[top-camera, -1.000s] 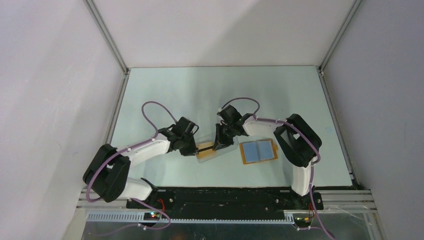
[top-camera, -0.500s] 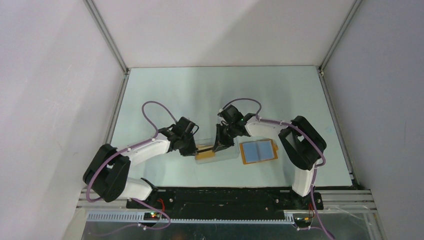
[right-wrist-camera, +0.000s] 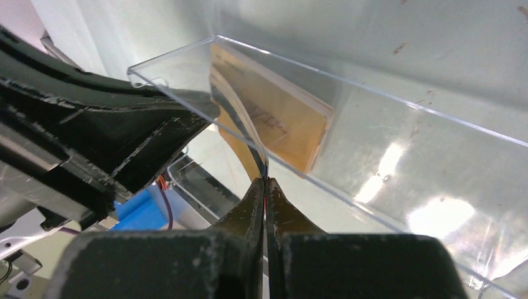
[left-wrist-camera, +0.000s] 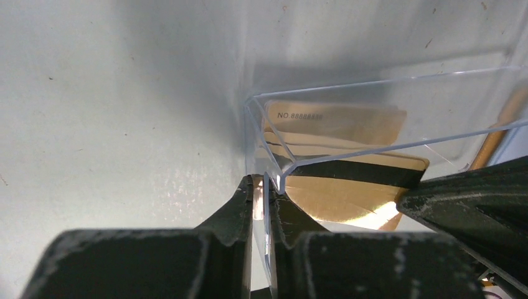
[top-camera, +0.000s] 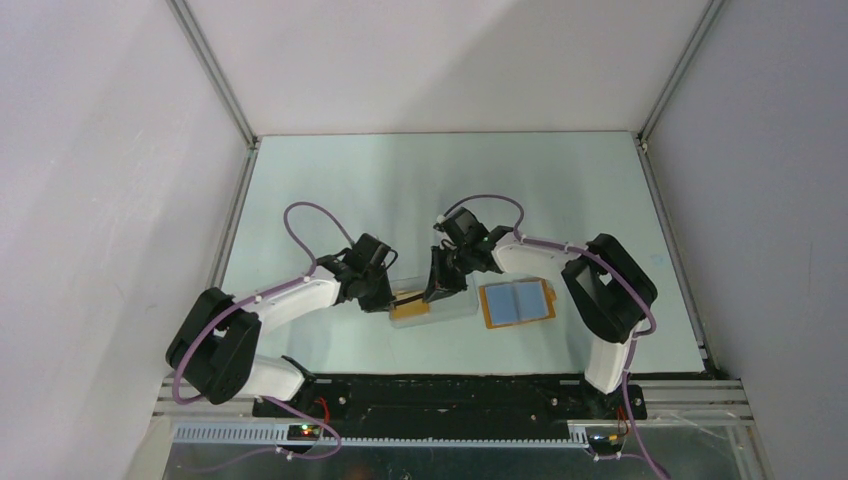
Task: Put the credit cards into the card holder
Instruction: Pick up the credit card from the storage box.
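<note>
The clear plastic box lies between my grippers with several golden-orange credit cards inside. My left gripper is shut on the box's left wall. My right gripper reaches into the box and is shut on the edge of a credit card with a dark stripe; that card also shows in the left wrist view. The card holder lies open, blue-grey pockets up, just right of the box.
Metal frame rails run along the table's left and right edges. The arm bases sit on a black bar at the near edge. White walls enclose the back and sides.
The right arm's elbow has swung a little to the right while its gripper stays on the card. The box and the left gripper have hardly moved.
</note>
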Robot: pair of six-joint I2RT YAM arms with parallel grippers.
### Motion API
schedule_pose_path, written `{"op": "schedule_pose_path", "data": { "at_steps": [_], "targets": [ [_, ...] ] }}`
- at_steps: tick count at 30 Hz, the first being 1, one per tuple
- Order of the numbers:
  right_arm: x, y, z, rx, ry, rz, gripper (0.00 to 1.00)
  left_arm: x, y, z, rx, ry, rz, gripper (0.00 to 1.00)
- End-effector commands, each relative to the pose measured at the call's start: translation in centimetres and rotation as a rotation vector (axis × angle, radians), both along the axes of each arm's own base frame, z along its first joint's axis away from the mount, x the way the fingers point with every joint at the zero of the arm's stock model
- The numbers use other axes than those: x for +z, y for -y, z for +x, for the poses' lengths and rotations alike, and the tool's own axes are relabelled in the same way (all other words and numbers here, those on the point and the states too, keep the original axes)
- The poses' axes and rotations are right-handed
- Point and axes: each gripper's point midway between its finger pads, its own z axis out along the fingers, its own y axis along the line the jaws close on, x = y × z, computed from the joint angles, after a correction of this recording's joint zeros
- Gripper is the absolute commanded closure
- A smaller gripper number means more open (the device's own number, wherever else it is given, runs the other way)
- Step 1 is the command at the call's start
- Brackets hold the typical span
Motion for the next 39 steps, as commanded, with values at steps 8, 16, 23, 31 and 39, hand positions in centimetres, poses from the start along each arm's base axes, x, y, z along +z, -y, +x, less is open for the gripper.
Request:
{"op": "schedule_pose_path", "data": {
  "at_steps": [8,16,23,31,39],
  "targets": [
    [6.9,-3.8,-1.2,0.101,0.063,0.270,0.87,1.1,1.5,1.1,-0.023,0.045,-0.051,1.00],
    [6.4,-4.2,-1.2,0.110,0.042,0.288,0.74,1.1,1.5,1.1,-0.025,0.045,-0.052,1.00],
    [5.0,-3.8,-0.8,0.103,0.037,0.237,0.69,1.1,1.5,1.0,-0.026,0.044,-0.052,1.00],
    [4.9,-3.9,-0.6,0.094,0.036,0.241,0.60,1.1,1.5,1.0,-0.028,0.045,-0.054,1.00],
    [4.3,-3.2,-0.5,0.101,0.061,0.199,0.56,1.3,1.5,1.1,-0.025,0.051,-0.055,1.00]
  ]
}}
